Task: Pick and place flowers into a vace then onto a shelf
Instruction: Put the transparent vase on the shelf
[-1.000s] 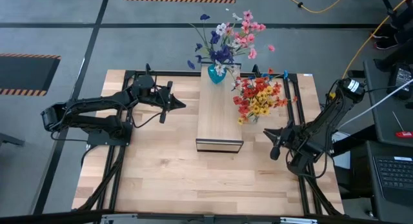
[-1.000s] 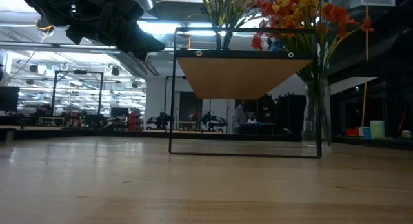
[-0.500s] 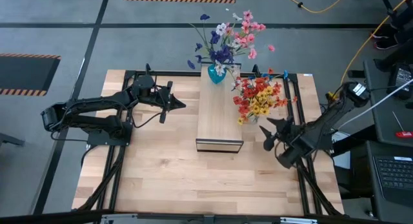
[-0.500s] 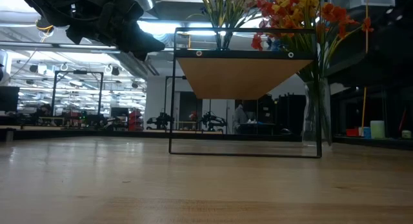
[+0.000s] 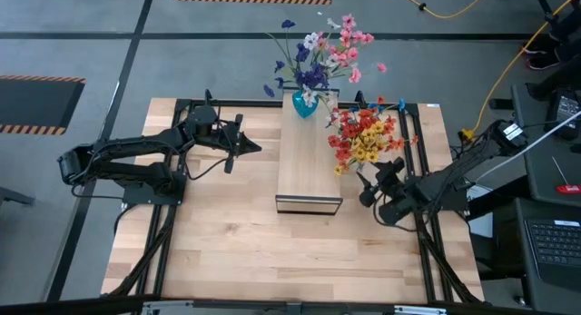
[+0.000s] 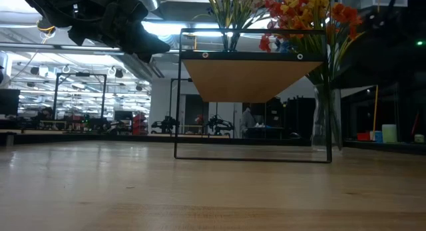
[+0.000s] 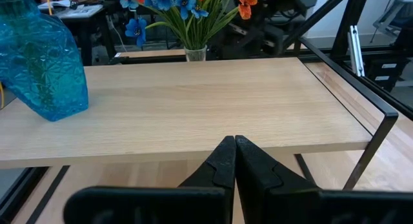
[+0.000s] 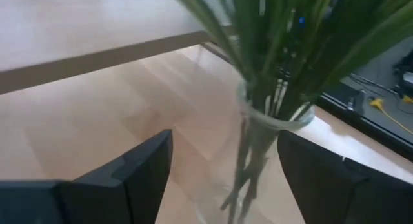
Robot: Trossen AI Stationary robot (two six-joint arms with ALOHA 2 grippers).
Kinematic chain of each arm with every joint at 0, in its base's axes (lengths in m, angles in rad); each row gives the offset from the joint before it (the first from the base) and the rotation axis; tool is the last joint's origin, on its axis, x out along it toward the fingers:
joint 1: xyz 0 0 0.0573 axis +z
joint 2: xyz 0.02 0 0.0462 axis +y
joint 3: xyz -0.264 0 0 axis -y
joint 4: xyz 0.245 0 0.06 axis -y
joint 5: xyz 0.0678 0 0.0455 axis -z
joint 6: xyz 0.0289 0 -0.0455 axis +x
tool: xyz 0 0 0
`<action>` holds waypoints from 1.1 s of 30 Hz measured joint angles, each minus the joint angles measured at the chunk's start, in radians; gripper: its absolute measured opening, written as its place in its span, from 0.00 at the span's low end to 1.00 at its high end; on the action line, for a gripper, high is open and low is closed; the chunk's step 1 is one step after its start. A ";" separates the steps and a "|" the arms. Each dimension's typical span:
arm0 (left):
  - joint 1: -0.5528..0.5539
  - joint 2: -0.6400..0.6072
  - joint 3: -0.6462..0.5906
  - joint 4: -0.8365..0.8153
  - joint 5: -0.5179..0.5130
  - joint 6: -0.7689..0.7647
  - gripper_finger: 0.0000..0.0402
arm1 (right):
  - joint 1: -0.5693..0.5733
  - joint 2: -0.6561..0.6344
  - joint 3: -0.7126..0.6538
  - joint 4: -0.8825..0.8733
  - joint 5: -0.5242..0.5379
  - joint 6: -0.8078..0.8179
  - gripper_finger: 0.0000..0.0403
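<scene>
From above, you see the shelf point(image 5: 309, 165) standing mid-table, its long plank running away from you. A blue vase point(image 5: 304, 104) sits on its far end, holding the pink, white and blue flowers point(image 5: 320, 54). Just right of the shelf, a red, orange and yellow bunch point(image 5: 365, 136) rises from the tabletop. Your right gripper point(image 5: 370, 184) sits directly below that bunch in this picture, fingers pointed toward it and close to its base. Your left gripper point(image 5: 243, 144) hangs to the left of the shelf, tips aimed at it but well apart from the plank.

At table level, the shelf point(image 6: 253, 78) shows as a plank on a thin black frame. A clear glass vase point(image 6: 324, 121) stands on the table at its right leg, green stems inside, red and orange blooms point(image 6: 313, 11) above the plank. The left arm hangs dark at upper left; you cannot make out the right gripper here.

Through your left wrist, the fingers point(image 7: 227, 161) are pressed together, tips touching, with the shelf plank point(image 7: 193, 108) straight ahead beyond them. The blue vase point(image 7: 40, 62) stands ahead and off to one side of the tips; the glass vase mouth point(image 7: 195, 53) shows past the plank's far edge.

Through your right wrist, the fingers point(image 8: 151, 164) are spread wide. The glass vase point(image 8: 258, 153) with its green stems point(image 8: 271, 62) lies just ahead, between the two fingers but nearer one of them, not touched.
</scene>
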 joint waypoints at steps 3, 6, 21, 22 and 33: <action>0.000 0.000 0.000 0.000 0.000 0.000 0.01 | -0.032 0.000 0.000 0.000 0.000 0.003 0.69; 0.000 0.000 0.000 0.000 0.000 0.000 0.00 | -0.049 0.000 0.000 -0.002 0.000 0.017 0.69; 0.000 0.000 0.000 -0.001 0.000 0.034 0.01 | -0.064 0.000 -0.121 0.189 0.021 0.039 0.69; 0.000 0.000 0.000 -0.001 0.000 0.034 0.01 | -0.068 0.000 -0.131 0.230 0.025 0.009 0.69; 0.000 0.000 0.000 -0.001 0.000 0.034 0.01 | -0.179 0.000 -0.159 0.395 0.027 -0.182 0.69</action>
